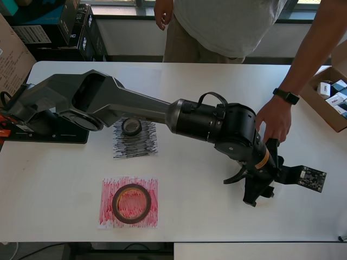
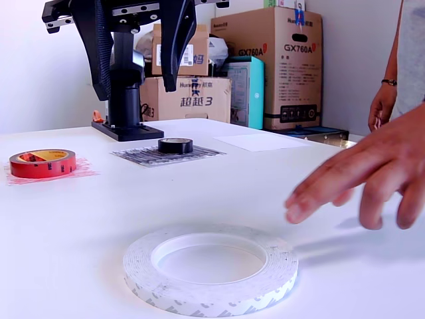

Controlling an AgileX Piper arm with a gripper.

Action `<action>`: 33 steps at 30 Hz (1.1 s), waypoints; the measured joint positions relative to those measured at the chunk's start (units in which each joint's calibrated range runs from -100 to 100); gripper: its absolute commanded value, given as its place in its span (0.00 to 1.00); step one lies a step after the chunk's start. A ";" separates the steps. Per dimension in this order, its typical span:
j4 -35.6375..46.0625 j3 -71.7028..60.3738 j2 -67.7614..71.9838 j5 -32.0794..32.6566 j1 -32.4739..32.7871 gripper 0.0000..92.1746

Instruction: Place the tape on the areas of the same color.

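Note:
A large white tape roll (image 2: 210, 266) lies flat on the bare table, near the front of the exterior view. My gripper (image 2: 137, 93) hangs above and behind it, open, with nothing between its dark fingers (image 2: 174, 46). In the overhead view the gripper (image 1: 246, 189) is at the table's right, and the white roll does not show there. A small black tape roll (image 1: 132, 127) (image 2: 175, 145) sits on the black scribbled area (image 1: 135, 142). The dark-red roll (image 1: 132, 203) (image 2: 42, 163) lies on the red scribbled area (image 1: 129, 202). The white sheet (image 2: 259, 141) lies bare.
A person stands at the far side of the table, one hand (image 1: 275, 119) (image 2: 358, 179) reaching in beside my gripper and the white roll. The arm's base (image 1: 43, 122) is at the overhead view's left. An open cardboard box (image 1: 331, 97) sits at the right edge.

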 measured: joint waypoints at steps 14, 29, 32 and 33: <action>-0.31 2.25 1.25 -1.40 1.15 0.59; -0.29 5.64 2.44 -1.40 3.49 0.59; 0.55 4.69 2.44 -1.40 3.60 0.59; 0.88 4.59 2.44 -1.40 3.82 0.59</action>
